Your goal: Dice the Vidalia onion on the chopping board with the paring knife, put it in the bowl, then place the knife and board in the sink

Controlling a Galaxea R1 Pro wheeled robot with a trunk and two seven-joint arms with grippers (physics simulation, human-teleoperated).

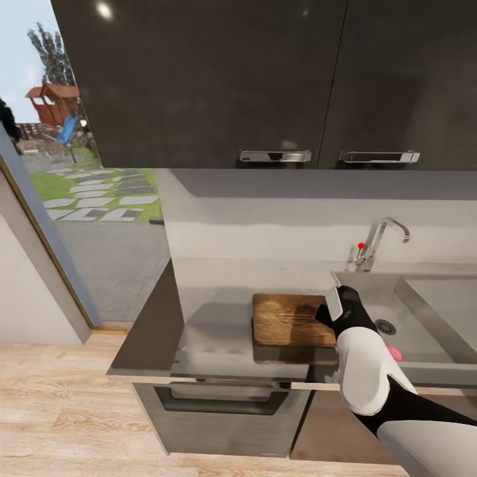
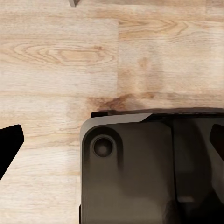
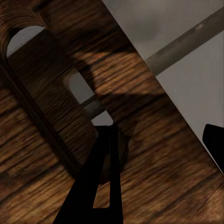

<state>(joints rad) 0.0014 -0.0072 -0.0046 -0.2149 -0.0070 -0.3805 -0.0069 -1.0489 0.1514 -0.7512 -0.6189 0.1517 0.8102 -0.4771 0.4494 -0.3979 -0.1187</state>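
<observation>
The brown chopping board (image 1: 288,320) is held just above the grey countertop (image 1: 212,311), just left of the sink (image 1: 430,298). My right gripper (image 1: 331,308) holds the board by its right end, beside the sink rim. In the right wrist view the wood grain of the board (image 3: 154,140) is very close, its slot hole (image 3: 23,39) shows, and my right gripper (image 3: 156,163) has the board's rim between its fingers. A pinkish round shape, probably the onion (image 1: 395,353), peeks out in the sink behind my right forearm. My left gripper (image 2: 112,144) hangs open over the floor. The paring knife and the bowl are out of view.
A chrome tap (image 1: 383,240) with a red knob (image 1: 361,246) stands behind the sink, and the drain (image 1: 385,326) shows in the basin. Dark upper cabinets (image 1: 199,79) overhang the counter. An oven front (image 1: 218,404) sits below it. A tall window (image 1: 79,199) is at left, above the wood floor (image 2: 60,56).
</observation>
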